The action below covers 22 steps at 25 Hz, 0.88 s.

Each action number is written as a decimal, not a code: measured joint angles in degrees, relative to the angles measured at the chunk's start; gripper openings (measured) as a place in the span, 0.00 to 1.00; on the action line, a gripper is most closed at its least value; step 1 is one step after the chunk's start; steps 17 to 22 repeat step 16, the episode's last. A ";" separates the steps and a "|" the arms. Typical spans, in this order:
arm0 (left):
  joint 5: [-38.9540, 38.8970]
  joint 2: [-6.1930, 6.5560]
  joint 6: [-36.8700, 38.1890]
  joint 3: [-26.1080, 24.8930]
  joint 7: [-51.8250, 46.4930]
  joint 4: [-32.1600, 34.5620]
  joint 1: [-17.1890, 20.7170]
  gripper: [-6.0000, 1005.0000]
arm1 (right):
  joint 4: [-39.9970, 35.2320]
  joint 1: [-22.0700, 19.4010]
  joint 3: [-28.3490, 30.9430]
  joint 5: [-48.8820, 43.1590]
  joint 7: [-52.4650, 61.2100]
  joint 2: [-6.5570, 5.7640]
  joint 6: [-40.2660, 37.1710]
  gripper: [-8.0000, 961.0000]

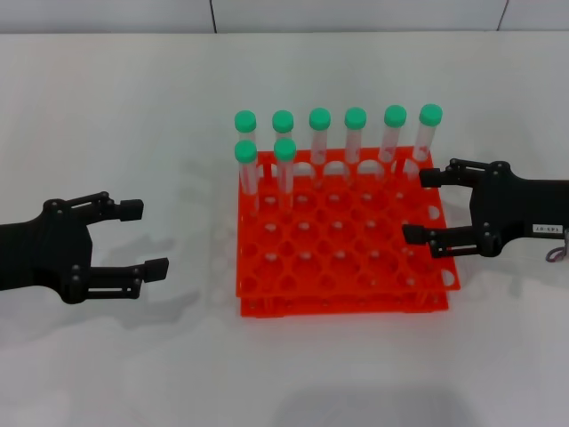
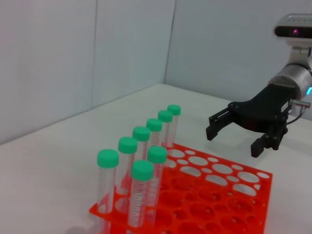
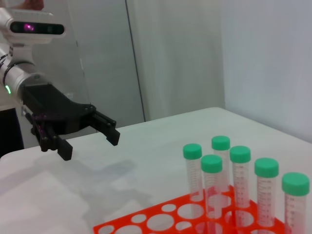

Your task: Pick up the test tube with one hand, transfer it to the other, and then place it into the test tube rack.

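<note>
The orange-red rack [image 1: 342, 249] stands mid-table. Several green-capped tubes [image 1: 320, 133] stand upright along its far row, and two more [image 1: 284, 165] stand in the second row at the left. No tube lies on the table or sits in a gripper. My left gripper [image 1: 146, 238] is open and empty, left of the rack and apart from it. My right gripper [image 1: 420, 205], with the white label, is open and empty over the rack's right edge, near the far-right tube. The left wrist view shows the right gripper [image 2: 235, 141] above the rack [image 2: 219, 195]. The right wrist view shows the left gripper [image 3: 88, 144].
The white table [image 1: 107, 107] runs to a wall at the back. Most holes of the rack hold nothing. The tubes also show in the left wrist view [image 2: 141, 180] and in the right wrist view [image 3: 239, 170].
</note>
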 joint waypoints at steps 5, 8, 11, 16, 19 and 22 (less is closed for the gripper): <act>0.02 0.10 0.34 -0.03 -0.07 -0.04 -0.05 0.89 | 0.01 0.04 0.41 -1.02 -0.07 -0.16 -0.78 0.91; 0.04 0.10 0.36 -0.03 -0.08 -0.06 -0.06 0.89 | 0.01 0.14 0.50 -1.28 0.02 -0.20 -0.81 0.91; 0.07 0.07 0.37 -0.04 -0.09 -0.07 -0.07 0.89 | 0.01 0.18 0.50 -1.32 0.04 -0.23 -0.80 0.91; 0.08 -0.01 0.37 -0.06 -0.09 -0.07 -0.08 0.89 | 0.01 0.25 0.51 -1.32 -0.03 -0.25 -0.72 0.91; 0.08 -0.01 0.37 -0.06 -0.09 -0.07 -0.08 0.89 | 0.01 0.25 0.51 -1.32 -0.03 -0.25 -0.72 0.91; 0.08 -0.01 0.37 -0.06 -0.09 -0.07 -0.08 0.89 | 0.01 0.25 0.51 -1.32 -0.03 -0.25 -0.72 0.91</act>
